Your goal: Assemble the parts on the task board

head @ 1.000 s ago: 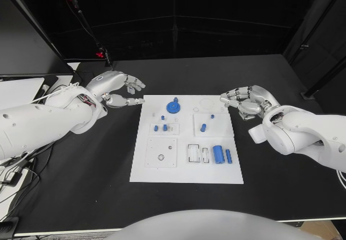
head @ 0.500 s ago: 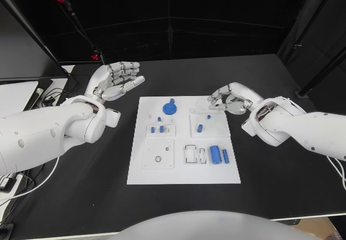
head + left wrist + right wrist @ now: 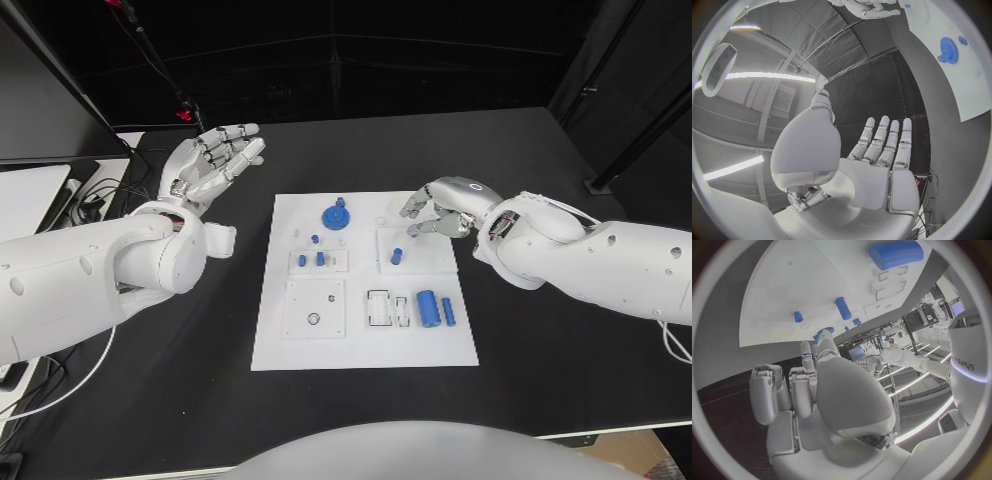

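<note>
The task board (image 3: 365,345) is lying in the middle of the frame on the black table (image 3: 577,340), a white plate running from just below centre-top down toward the lower middle. On its upper part a blue gear (image 3: 336,216) is sitting, with small blue pegs (image 3: 319,258) standing below it on a raised white block, and another blue peg (image 3: 397,256) on the block to the right. Lower right on the board, a thick blue cylinder (image 3: 427,305) and a thinner blue pin (image 3: 449,311) are lying side by side, just beside a row of white slots.

The left hand (image 3: 212,165) is hovering in the upper left of the frame, off the board and above the table, palm showing, with its fingers (image 3: 887,145) stretched out wide and holding nothing. The right hand (image 3: 444,205) is hanging over the upper right corner of the board, right of the gear, with its fingers (image 3: 779,392) curled inward; nothing is showing in its grasp, and whether the fingertips are touching the board cannot be told.
</note>
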Robot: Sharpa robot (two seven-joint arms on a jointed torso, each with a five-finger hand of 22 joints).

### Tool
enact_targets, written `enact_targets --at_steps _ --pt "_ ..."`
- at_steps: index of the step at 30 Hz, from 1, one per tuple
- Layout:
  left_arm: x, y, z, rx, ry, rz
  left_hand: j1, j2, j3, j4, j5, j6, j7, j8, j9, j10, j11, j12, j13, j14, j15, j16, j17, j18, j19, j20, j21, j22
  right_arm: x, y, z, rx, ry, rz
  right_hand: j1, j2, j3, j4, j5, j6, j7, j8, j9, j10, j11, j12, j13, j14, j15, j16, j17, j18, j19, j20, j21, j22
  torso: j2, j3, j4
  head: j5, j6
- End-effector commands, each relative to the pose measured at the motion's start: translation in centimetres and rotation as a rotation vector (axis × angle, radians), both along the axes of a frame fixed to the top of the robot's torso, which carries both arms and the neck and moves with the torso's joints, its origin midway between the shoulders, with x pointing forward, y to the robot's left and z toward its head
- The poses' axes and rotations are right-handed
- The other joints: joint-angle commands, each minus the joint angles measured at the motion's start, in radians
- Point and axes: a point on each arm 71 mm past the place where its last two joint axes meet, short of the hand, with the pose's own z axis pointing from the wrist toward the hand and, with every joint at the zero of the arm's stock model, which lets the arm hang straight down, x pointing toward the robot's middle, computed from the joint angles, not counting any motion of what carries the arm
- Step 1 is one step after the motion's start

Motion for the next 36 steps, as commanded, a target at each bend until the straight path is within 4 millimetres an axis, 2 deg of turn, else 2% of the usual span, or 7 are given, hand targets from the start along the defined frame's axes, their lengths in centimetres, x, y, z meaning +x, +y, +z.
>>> enact_targets --at_steps 1,7,13,17,20,25,36 --pt "-0.4 0.1 1.2 -0.071 -0.148 -0.017 0.0 0.011 0.007 0.002 -0.006 -0.011 0.137 0.013 0.003 -0.009 0.0 0.013 0.003 -0.008 -0.001 0.01 -0.002 -0.008 0.008 -0.003 0.0 -0.003 0.1 0.0 -0.3 -0.102 -0.005 -0.024 0.006 0.0 0.005 0.001 -0.004 0.006 -0.002 -0.008 -0.002 0.006 -0.001 -0.007 -0.006 0.105 -0.005 0.002 0.263 -0.004 0.078 -0.005 0.005 0.246 0.001 -0.0011 -0.0003 0.001 -0.002" --pt "-0.5 0.1 1.2 -0.073 -0.149 -0.019 0.003 0.01 0.006 0.003 0.002 -0.056 0.137 0.073 0.015 -0.059 0.003 0.072 0.014 -0.029 0.001 0.052 -0.016 -0.009 0.018 -0.003 0.001 -0.014 0.2 0.2 -0.6 -0.153 0.016 -0.034 0.003 -0.002 0.006 0.001 -0.004 0.002 -0.003 -0.021 -0.003 0.01 -0.002 -0.019 -0.02 0.105 -0.006 0.002 0.263 -0.003 0.077 -0.007 0.003 0.245 0.001 -0.0008 -0.0007 0.001 -0.004" --pt "-0.5 0.1 1.2 -0.076 -0.151 -0.023 0.003 0.008 0.005 0.002 0.012 -0.075 0.139 0.089 0.017 -0.08 0.005 0.087 0.015 -0.035 0.002 0.063 -0.022 -0.009 0.025 -0.003 0.003 -0.011 0.4 0.6 -1.0 -0.2 0.044 -0.063 0.002 -0.001 0.01 0.001 -0.004 -0.004 -0.002 -0.033 -0.003 0.007 -0.002 -0.032 -0.033 0.105 -0.006 0.002 0.263 -0.001 0.072 -0.009 -0.005 0.242 0.0 -0.0005 -0.0005 0.0 -0.005" --pt "-0.4 0.1 1.2 -0.075 -0.151 -0.021 0.005 0.014 0.011 0.002 0.012 -0.083 0.14 0.102 0.019 -0.088 0.005 0.101 0.017 -0.037 0.002 0.071 -0.027 -0.009 0.028 -0.003 0.003 -0.013 0.4 0.9 -1.2 -0.233 0.046 -0.072 0.003 -0.002 0.015 0.001 -0.004 -0.015 -0.013 -0.046 -0.004 0.014 -0.001 -0.038 -0.042 0.105 -0.005 0.002 0.263 0.001 0.068 -0.009 -0.01 0.24 0.001 0.0001 -0.0012 0.001 -0.004" --pt "-0.4 0.1 1.2 -0.074 -0.151 -0.021 0.005 0.021 0.016 0.002 0.014 -0.087 0.14 0.113 0.021 -0.092 0.005 0.113 0.019 -0.037 0.002 0.078 -0.03 -0.01 0.028 -0.003 0.003 -0.014 0.5 1.0 -1.3 -0.244 0.047 -0.075 0.002 0.0 0.017 0.001 -0.004 -0.012 -0.014 -0.048 -0.003 0.022 -0.003 -0.039 -0.046 0.105 -0.006 0.002 0.263 0.001 0.068 -0.01 -0.01 0.24 0.0 -0.0001 0.0007 0.002 -0.005" --pt "-0.4 0.1 1.2 -0.073 -0.149 -0.02 0.004 0.03 0.023 0.001 0.012 -0.093 0.14 0.126 0.022 -0.097 0.005 0.128 0.021 -0.038 0.002 0.087 -0.036 -0.009 0.034 -0.003 0.004 -0.009 0.5 1.3 -1.4 -0.259 0.053 -0.076 0.002 0.003 0.022 0.001 -0.004 0.0 -0.012 -0.049 0.0 0.04 -0.009 -0.041 -0.052 0.105 -0.01 0.002 0.263 0.001 0.068 -0.012 -0.011 0.24 0.0 -0.0007 -0.0021 0.006 -0.006" --pt "-0.4 0.1 1.1 -0.074 -0.141 -0.023 0.005 0.053 0.041 0.001 0.01 -0.108 0.14 0.155 0.024 -0.113 0.005 0.16 0.022 -0.039 0.001 0.106 -0.05 -0.008 0.042 -0.003 0.007 -0.014 0.7 1.8 -1.7 -0.293 0.065 -0.082 0.01 0.011 0.033 0.002 -0.004 0.032 -0.015 -0.047 0.003 0.081 -0.025 -0.05 -0.059 0.105 -0.023 0.002 0.263 0.002 0.066 -0.024 -0.015 0.238 0.001 -0.0003 -0.0014 0.008 -0.003"
